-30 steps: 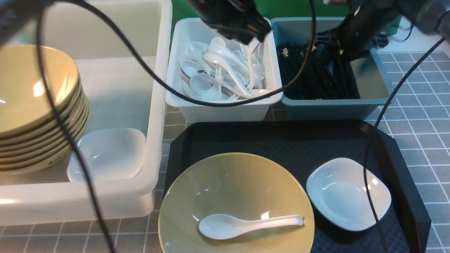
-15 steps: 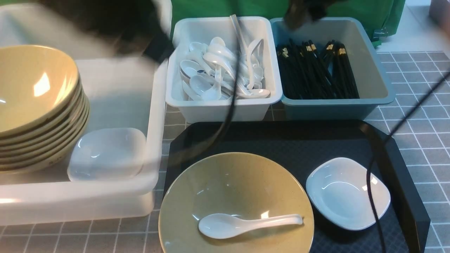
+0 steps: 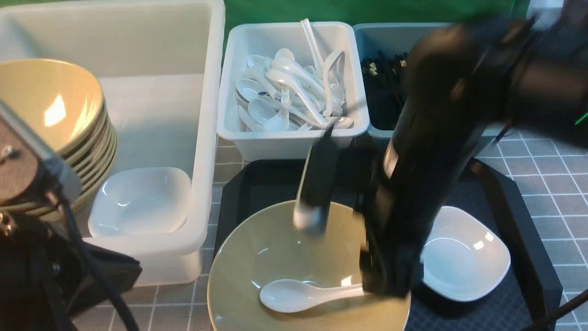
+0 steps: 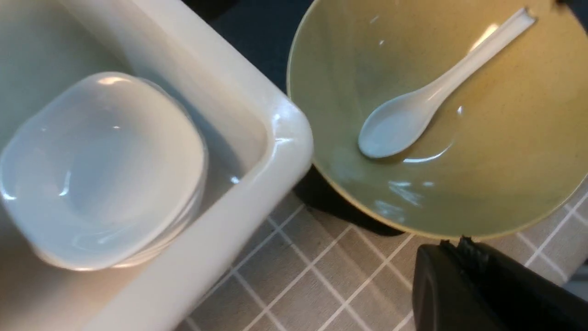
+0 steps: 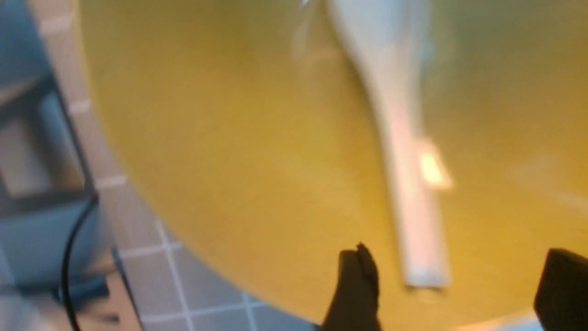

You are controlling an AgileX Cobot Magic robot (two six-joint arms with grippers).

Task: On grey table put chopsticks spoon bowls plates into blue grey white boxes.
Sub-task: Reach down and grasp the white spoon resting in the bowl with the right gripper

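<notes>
A white spoon (image 3: pixel 303 294) lies in the olive-tan bowl (image 3: pixel 271 248) on the black tray, scoop to the left. My right gripper (image 5: pixel 459 294) is open low over the bowl, and the end of the spoon's handle (image 5: pixel 425 271) lies between its fingers, untouched. A white plate (image 3: pixel 468 257) sits on the tray behind the right arm. My left gripper (image 4: pixel 459 243) is shut and empty, just off the bowl's rim (image 4: pixel 413 230) above the grey table (image 4: pixel 298 276). Black chopsticks (image 3: pixel 383 87) lie in the blue box (image 3: pixel 381 34), partly hidden.
The big white tub (image 3: pixel 206 115) on the left holds stacked tan bowls (image 3: pixel 50 110) and stacked white plates (image 3: pixel 138 202). The grey-white box (image 3: pixel 289 142) is full of spoons. The black tray (image 3: pixel 514 193) has a raised rim. My left arm (image 3: pixel 46 276) fills the near left corner.
My right arm has swung from above the blue box down to the spoon's handle, jaws opening wider. The left arm has pulled back from the spoon box to the near left.
</notes>
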